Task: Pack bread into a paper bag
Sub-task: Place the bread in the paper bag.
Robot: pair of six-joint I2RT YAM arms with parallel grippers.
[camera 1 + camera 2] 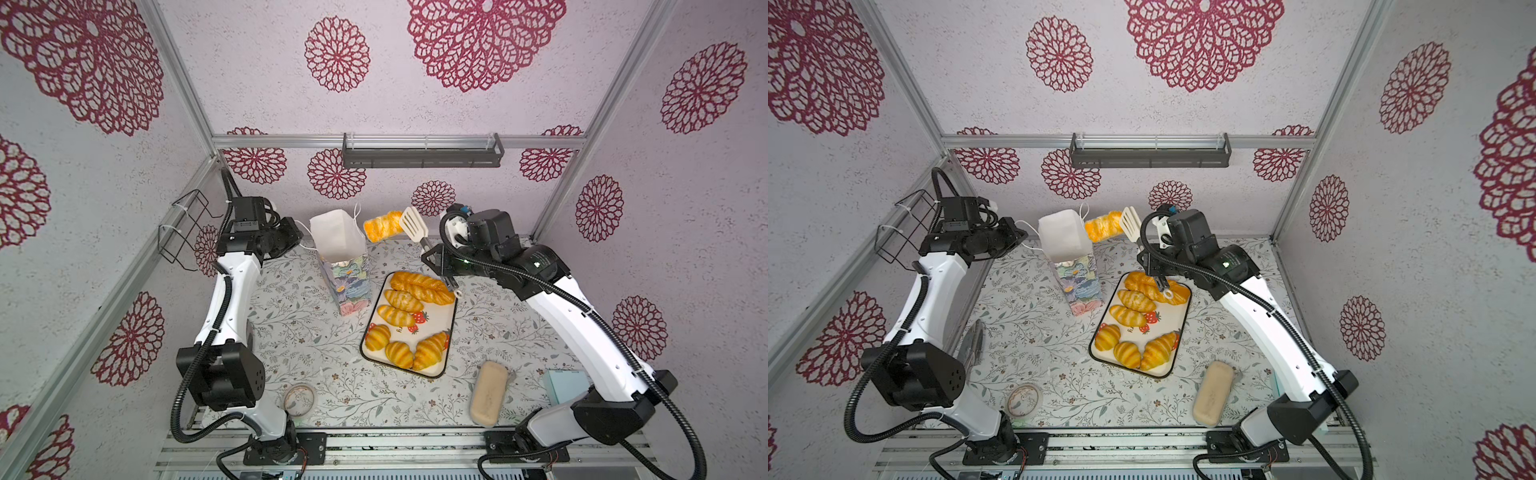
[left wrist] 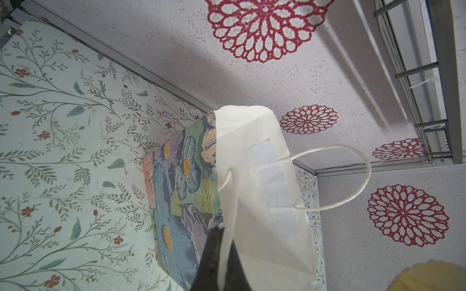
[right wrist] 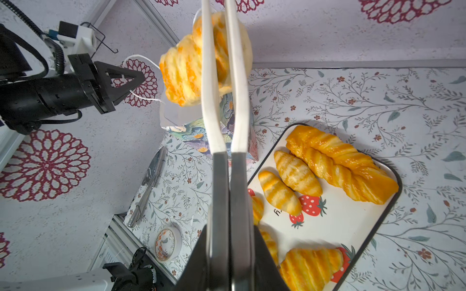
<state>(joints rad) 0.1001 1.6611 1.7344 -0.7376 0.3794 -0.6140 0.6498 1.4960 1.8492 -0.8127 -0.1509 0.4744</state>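
Right fingers (image 1: 436, 264) are clamping tight on tongs (image 1: 413, 226), which are pinching a striped roll (image 1: 380, 226) in the air just beside the paper bag's (image 1: 349, 282) mouth. Left fingers (image 3: 135, 76) are pinching shut on its cord handle (image 2: 233, 201). The bag is standing upright on the tabletop (image 1: 291, 332), and the other bread (image 1: 422, 286) is lying on the tray (image 1: 438, 324).

— Surface?
— Table (image 1: 291, 324) under a leaf-print cloth. Paper bag (image 1: 347, 286) upright, far, left of centre; tray (image 1: 438, 318) just right of it, mid-table.
— Near edge?
— Roll of tape (image 1: 299, 400) near left, beige block (image 1: 489, 392) near right, pale blue box (image 1: 567, 384) further right (partly hidden). Metal utensil (image 1: 974, 340) along the left edge.
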